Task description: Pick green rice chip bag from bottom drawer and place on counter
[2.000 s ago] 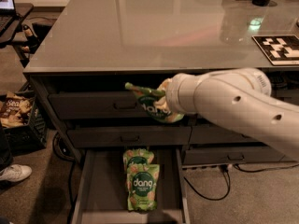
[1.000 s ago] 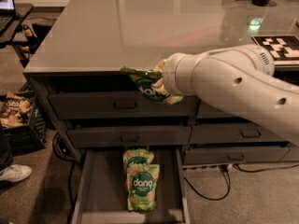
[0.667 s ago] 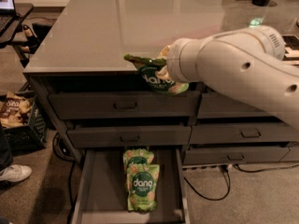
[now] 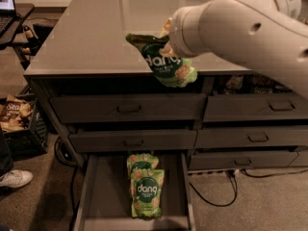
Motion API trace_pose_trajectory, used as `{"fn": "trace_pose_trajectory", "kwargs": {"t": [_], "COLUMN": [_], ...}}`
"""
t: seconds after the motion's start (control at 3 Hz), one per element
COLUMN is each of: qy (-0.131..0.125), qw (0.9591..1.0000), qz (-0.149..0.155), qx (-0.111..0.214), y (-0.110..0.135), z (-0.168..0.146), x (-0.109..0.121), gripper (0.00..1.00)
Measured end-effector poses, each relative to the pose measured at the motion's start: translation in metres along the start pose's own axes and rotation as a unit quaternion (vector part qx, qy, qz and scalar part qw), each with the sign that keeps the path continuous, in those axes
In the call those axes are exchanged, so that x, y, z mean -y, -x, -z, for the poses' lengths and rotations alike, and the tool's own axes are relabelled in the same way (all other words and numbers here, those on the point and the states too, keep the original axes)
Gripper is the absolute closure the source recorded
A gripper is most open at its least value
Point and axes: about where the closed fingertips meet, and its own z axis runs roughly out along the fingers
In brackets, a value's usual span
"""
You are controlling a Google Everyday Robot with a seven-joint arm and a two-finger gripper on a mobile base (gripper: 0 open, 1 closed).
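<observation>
My gripper [image 4: 169,34] is at the end of the white arm, above the counter's front edge. It holds a green rice chip bag [image 4: 163,61] that hangs tilted in the air over the counter [image 4: 86,37]. The fingertips show beside the arm's wrist, pinching the bag. The bottom drawer [image 4: 103,196] is pulled open below. Two more green rice chip bags [image 4: 146,191] lie in it, one partly over the other.
Closed drawer fronts with handles [image 4: 129,108] fill the cabinet face. A black crate with a brown "dang" bag [image 4: 13,114] stands on the floor at left. A shoe [image 4: 13,178] is at lower left. Cables [image 4: 216,196] lie on the floor at right.
The arm has lifted the held bag from in front of the upper drawer fronts up to above the counter's front edge. The two bags in the drawer have not moved.
</observation>
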Motion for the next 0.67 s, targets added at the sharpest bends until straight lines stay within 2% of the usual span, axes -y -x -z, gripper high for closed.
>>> {"fn": "trace_pose_trajectory", "kwargs": {"t": [0.67], "qy": [-0.01], "qw": [0.9984], "qz": [0.054], "qx": [-0.016], "y": [-0.003], "z": [-0.014], "x": [0.069], "gripper": [1.0]}}
